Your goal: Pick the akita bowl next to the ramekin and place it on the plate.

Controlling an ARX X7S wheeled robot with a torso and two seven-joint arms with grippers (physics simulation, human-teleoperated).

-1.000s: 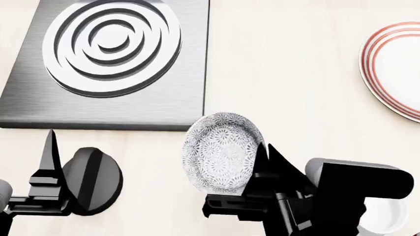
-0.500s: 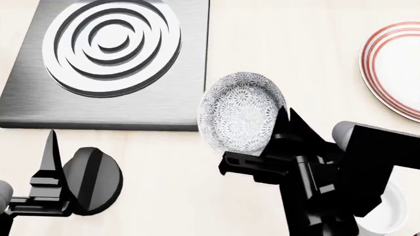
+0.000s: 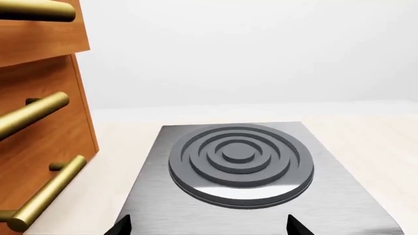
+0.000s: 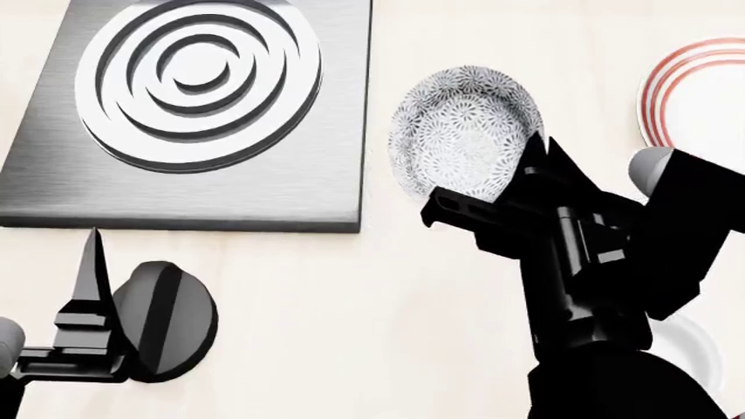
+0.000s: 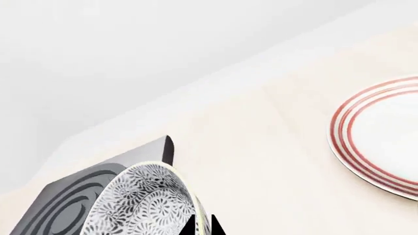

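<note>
The akita bowl (image 4: 463, 131) hangs tilted on its side above the counter, its speckled face towards the head camera. My right gripper (image 4: 533, 157) is shut on its rim, with one black finger on each side of the rim in the right wrist view (image 5: 202, 226), beside the bowl's (image 5: 140, 205) patterned wall. The plate (image 4: 699, 96) with red rings lies to the far right of the bowl and apart from it, also seen from the right wrist (image 5: 343, 132). The ramekin (image 4: 696, 353) shows partly behind my right arm at the near right. My left gripper (image 4: 91, 262) stands open at the near left.
A steel hob with a ringed burner (image 4: 198, 78) fills the far left; my left gripper (image 3: 207, 227) points at this hob (image 3: 238, 161). Wooden drawers with brass handles (image 3: 39, 147) stand beside it. Bare pale counter lies between the bowl and the plate.
My right gripper has carried the bowl away from me and to the right, closer to the plate. My right arm now hides more of the ramekin. The left arm has not moved.
</note>
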